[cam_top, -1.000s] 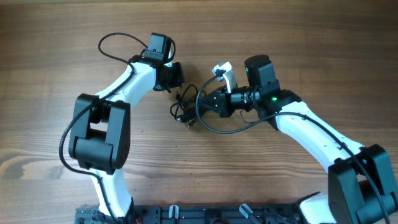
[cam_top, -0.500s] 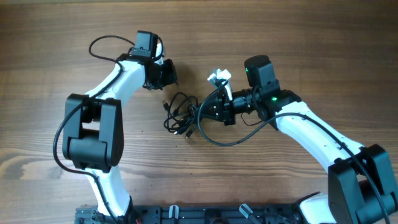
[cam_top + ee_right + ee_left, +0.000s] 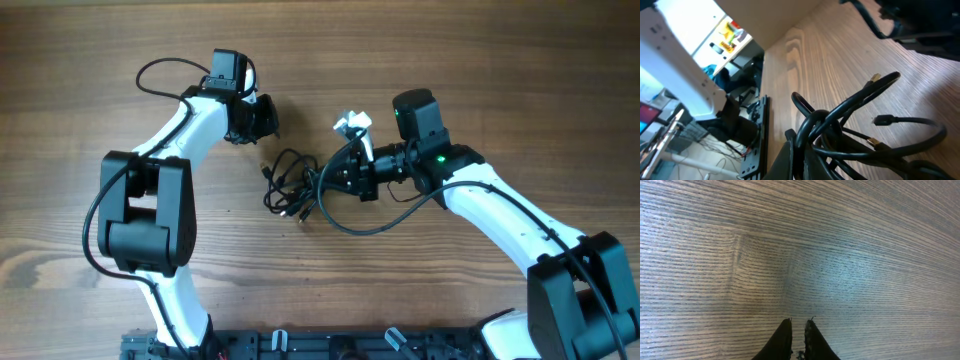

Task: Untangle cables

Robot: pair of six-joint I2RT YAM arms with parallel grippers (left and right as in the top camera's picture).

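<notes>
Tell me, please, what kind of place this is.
Probably a robotics lab or workshop: a left arm and a right arm work over a wooden table with tangled cables, and the right wrist view shows cluttered shelves behind.

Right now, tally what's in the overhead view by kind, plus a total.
Robot arms: 2, left arm and right arm
Cable tangle: 1, strands too knotted to count
Total: 3

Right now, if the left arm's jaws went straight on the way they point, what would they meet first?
Most likely the bare brown wooden tabletop: the left wrist view shows only wood ahead. The tangle of thin black cables lies off to the side.
</notes>
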